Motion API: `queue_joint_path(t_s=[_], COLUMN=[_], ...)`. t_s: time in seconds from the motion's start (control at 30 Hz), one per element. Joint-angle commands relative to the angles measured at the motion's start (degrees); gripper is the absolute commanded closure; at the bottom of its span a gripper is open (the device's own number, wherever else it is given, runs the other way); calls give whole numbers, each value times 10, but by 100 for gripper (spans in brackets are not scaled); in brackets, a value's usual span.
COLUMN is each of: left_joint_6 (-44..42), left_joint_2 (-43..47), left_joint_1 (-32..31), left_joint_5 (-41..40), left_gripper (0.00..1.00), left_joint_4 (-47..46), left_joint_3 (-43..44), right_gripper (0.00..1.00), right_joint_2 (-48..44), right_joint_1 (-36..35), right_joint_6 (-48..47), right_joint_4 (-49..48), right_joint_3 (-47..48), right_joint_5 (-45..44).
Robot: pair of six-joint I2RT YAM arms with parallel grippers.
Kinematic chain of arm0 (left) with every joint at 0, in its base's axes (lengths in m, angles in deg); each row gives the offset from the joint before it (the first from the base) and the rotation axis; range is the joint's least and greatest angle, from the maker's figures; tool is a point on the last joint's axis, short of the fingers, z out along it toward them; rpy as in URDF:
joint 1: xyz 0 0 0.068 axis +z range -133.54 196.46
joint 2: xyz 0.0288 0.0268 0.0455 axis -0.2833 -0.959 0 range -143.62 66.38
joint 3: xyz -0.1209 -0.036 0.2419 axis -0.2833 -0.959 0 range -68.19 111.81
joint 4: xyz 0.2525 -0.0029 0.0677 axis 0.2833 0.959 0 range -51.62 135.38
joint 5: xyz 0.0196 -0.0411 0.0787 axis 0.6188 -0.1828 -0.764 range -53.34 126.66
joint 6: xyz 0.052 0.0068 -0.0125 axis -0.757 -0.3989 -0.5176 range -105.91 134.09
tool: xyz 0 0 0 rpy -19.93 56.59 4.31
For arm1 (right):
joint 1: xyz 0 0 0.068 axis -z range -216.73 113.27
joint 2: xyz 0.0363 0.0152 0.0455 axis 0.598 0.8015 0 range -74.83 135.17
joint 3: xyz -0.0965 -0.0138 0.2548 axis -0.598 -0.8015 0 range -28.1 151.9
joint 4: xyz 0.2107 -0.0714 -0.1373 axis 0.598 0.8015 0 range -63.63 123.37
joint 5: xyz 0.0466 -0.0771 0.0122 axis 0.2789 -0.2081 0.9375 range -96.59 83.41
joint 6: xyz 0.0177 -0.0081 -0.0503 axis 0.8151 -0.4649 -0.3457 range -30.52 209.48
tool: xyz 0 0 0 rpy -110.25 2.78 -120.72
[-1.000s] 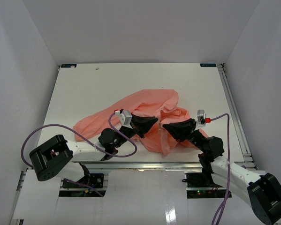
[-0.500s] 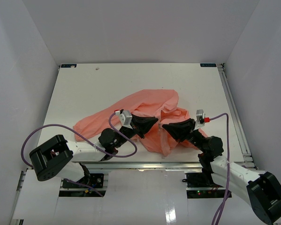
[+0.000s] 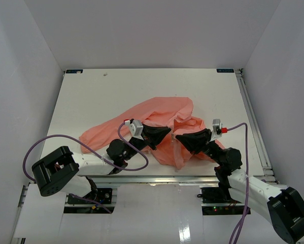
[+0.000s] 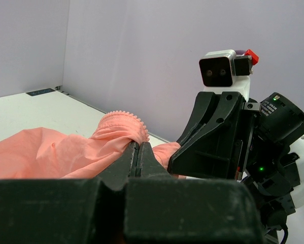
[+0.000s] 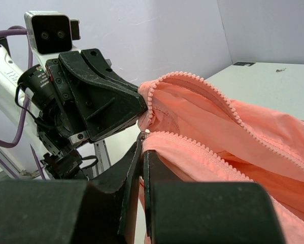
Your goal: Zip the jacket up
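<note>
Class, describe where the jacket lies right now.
In the top view the jacket lies crumpled toward the front edge of the table, its near edge pinched by the left gripper and the right gripper.

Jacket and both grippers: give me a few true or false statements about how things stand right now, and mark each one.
1. The jacket lies crumpled on the white table. True.
2. The left gripper is open and clear of the fabric. False: its fingers are shut on a fold of the jacket.
3. The right gripper is shut on a toothed edge of the jacket. True.
4. The jacket is fully zipped. False: in the right wrist view two rows of zipper teeth run apart from each other.
5. The two grippers sit at opposite ends of the table. False: their tips face each other, close together, over the near part of the jacket.
</note>
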Motion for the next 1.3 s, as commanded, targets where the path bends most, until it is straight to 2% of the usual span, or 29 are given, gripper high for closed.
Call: queue_joint_path(t_s=[0.0, 1.27], left_joint_6=[-7, -1], left_joint_2=[9, 13], left_joint_1=[-3, -3], left_joint_5=[2, 10], left_gripper=[100, 100], left_joint_4=[-278, -277], left_joint_3=[-1, -2], right_gripper=[92, 92], right_joint_2=[-8, -26], right_joint_1=[-4, -9], right_joint_6=[-2, -10], right_joint_4=[-45, -22], right_joint_3=[-75, -72], right_joint_5=[4, 2])
